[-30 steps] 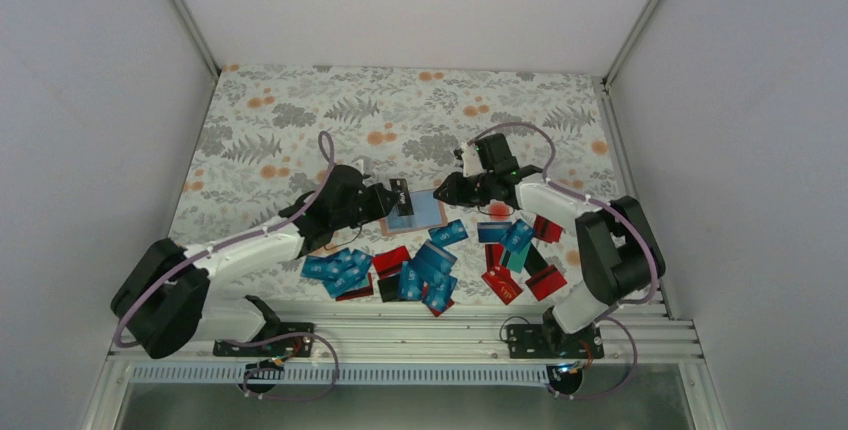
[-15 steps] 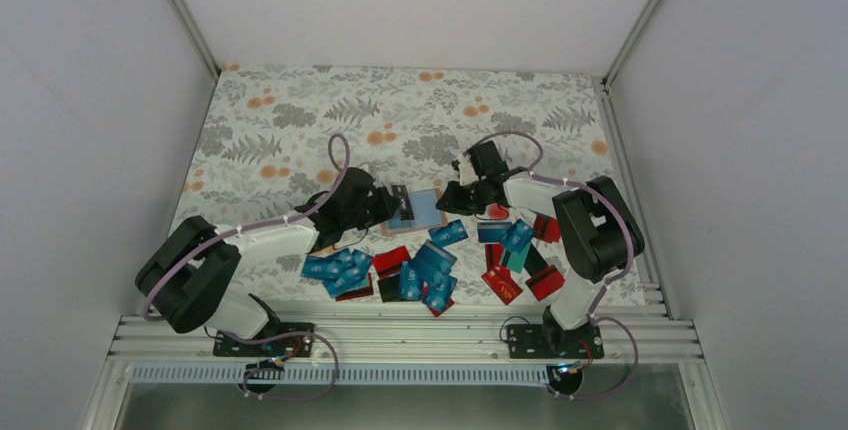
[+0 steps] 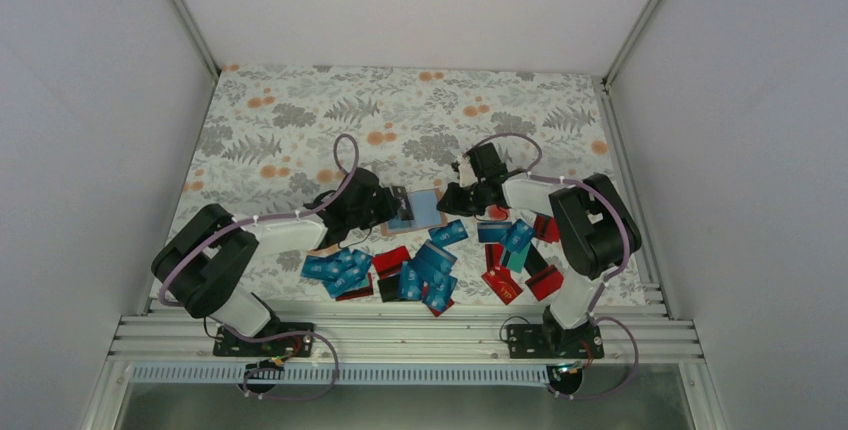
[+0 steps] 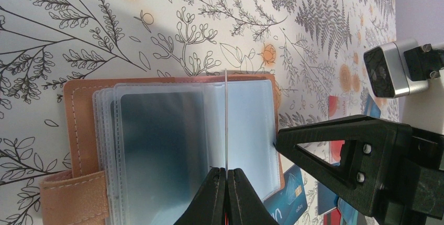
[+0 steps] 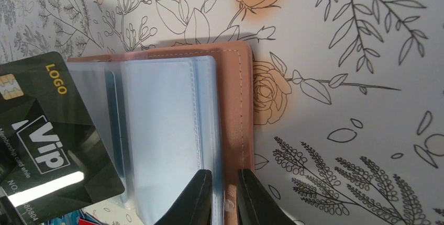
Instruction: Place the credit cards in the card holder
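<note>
The tan-pink card holder (image 3: 425,212) lies open on the floral cloth, its clear sleeves fanned out (image 4: 157,146). My left gripper (image 3: 398,202) is shut on the black "VIP" credit card (image 5: 47,141). In the left wrist view this card shows edge-on (image 4: 226,120), standing over the sleeves between the shut fingertips (image 4: 226,175). My right gripper (image 3: 447,200) is part open at the holder's right edge (image 5: 233,94), with sleeve edges and cover between its jaws (image 5: 224,180). Loose credit cards (image 3: 420,265), blue, teal and red, lie in front of the holder.
More red and black cards (image 3: 510,280) lie at the front right, near the right arm's base. A blue card (image 4: 288,196) lies just beside the holder's near corner. The cloth ends at the metal rail along the front and at the white walls on both sides.
Both arms have folded in and come lower, their elbows shifting toward the middle. The grippers stay at the holder, the left still holding the card, the right at the holder's edge.
</note>
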`<action>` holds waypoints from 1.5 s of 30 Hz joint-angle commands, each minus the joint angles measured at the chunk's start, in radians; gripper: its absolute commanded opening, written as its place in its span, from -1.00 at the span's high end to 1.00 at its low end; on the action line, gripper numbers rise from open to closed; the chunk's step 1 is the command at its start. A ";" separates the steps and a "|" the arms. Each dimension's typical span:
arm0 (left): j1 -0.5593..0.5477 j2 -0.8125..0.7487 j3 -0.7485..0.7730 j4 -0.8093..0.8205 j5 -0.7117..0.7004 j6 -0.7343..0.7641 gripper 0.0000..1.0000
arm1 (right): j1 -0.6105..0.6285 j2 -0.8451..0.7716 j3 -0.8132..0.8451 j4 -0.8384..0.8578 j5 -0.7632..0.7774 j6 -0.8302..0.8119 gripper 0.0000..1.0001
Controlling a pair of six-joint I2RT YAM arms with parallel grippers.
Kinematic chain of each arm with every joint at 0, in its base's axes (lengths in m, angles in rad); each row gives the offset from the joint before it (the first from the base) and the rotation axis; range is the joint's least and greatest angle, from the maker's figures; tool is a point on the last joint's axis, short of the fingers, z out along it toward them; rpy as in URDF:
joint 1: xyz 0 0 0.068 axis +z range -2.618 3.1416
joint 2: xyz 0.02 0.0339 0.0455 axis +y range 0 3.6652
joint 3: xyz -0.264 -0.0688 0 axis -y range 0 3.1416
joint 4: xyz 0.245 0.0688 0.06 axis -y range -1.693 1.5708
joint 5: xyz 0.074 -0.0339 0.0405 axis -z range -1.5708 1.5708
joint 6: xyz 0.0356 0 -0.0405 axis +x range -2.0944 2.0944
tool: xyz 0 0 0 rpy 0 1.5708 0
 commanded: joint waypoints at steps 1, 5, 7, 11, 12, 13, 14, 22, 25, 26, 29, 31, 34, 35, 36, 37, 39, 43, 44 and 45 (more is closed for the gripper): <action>0.004 0.018 0.027 0.025 -0.027 0.004 0.95 | -0.005 0.007 -0.030 0.011 0.015 -0.019 0.71; 0.001 0.026 0.014 0.040 -0.019 -0.009 0.95 | -0.005 0.004 -0.034 0.011 0.013 -0.018 0.71; -0.003 0.028 0.009 0.041 -0.023 -0.013 0.95 | -0.005 0.003 -0.035 0.011 0.012 -0.018 0.71; -0.013 0.029 0.004 0.034 -0.040 -0.014 0.95 | -0.005 -0.003 -0.041 0.009 0.013 -0.018 0.72; -0.014 0.029 0.003 0.031 -0.045 -0.014 0.95 | -0.006 -0.004 -0.043 0.009 0.012 -0.020 0.72; -0.014 0.030 0.001 0.030 -0.048 -0.014 0.95 | -0.005 -0.005 -0.044 0.009 0.013 -0.020 0.72; -0.014 0.028 0.000 0.032 -0.047 -0.014 0.95 | -0.005 -0.006 -0.046 0.009 0.012 -0.021 0.72; -0.025 0.039 -0.019 0.042 -0.049 -0.051 0.95 | -0.005 -0.013 -0.056 0.014 0.009 -0.017 0.74; -0.028 0.053 -0.024 0.059 -0.042 -0.068 0.95 | -0.005 -0.013 -0.059 0.017 0.005 -0.015 0.74; -0.031 0.058 -0.027 0.069 -0.038 -0.072 0.95 | -0.006 -0.012 -0.061 0.016 0.004 -0.015 0.74; -0.037 0.069 -0.031 0.087 -0.033 -0.084 0.95 | -0.005 -0.016 -0.071 0.020 0.003 -0.013 0.74; -0.038 0.071 -0.036 0.099 -0.031 -0.089 0.95 | -0.005 -0.018 -0.078 0.020 0.003 -0.011 0.74; -0.040 0.069 -0.046 0.115 -0.025 -0.099 0.95 | -0.005 -0.026 -0.086 0.017 0.005 -0.009 0.75; -0.040 0.069 -0.051 0.123 -0.022 -0.101 0.95 | -0.005 -0.027 -0.088 0.015 0.008 -0.008 0.75; -0.040 0.068 -0.057 0.129 -0.019 -0.105 0.95 | -0.005 -0.030 -0.091 0.014 0.010 -0.006 0.75; -0.040 0.067 -0.061 0.132 -0.019 -0.107 0.95 | -0.005 -0.031 -0.093 0.014 0.011 -0.006 0.75; -0.040 0.066 -0.070 0.140 -0.017 -0.109 0.95 | -0.005 -0.031 -0.094 0.014 0.011 -0.005 0.75; -0.040 0.071 -0.081 0.159 -0.005 -0.119 0.95 | -0.005 -0.028 -0.097 0.014 0.009 -0.005 0.77; -0.040 0.074 -0.078 0.159 -0.001 -0.117 0.95 | -0.005 -0.028 -0.098 0.014 0.009 -0.005 0.77; -0.040 0.079 -0.074 0.160 0.005 -0.115 0.95 | -0.005 -0.029 -0.098 0.014 0.007 -0.005 0.77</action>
